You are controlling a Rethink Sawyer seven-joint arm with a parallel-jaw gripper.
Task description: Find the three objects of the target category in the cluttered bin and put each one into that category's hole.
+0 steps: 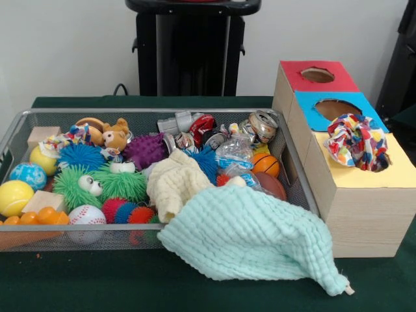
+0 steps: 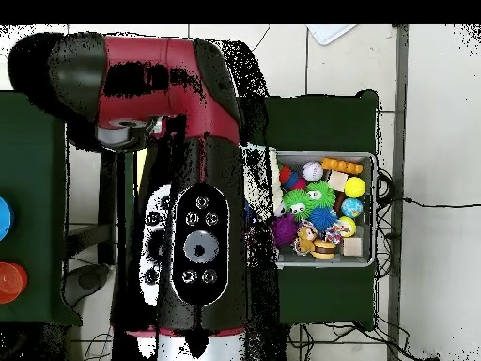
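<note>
Red arm [image 2: 193,141] drawn back, above pedestal [image 1: 192,49]

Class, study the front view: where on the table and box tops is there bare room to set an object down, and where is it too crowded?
Free: green table in front of the silver wire-mesh bin, left of the mint waffle cloth; the yellow box top in front of the printed ruffled fabric piece over its hole. Crowded: the bin's whole interior, packed with toys and cans.

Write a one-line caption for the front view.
Printed fabric piece sits on yellow-topped box; mint cloth drapes over toy-filled mesh bin.
</note>
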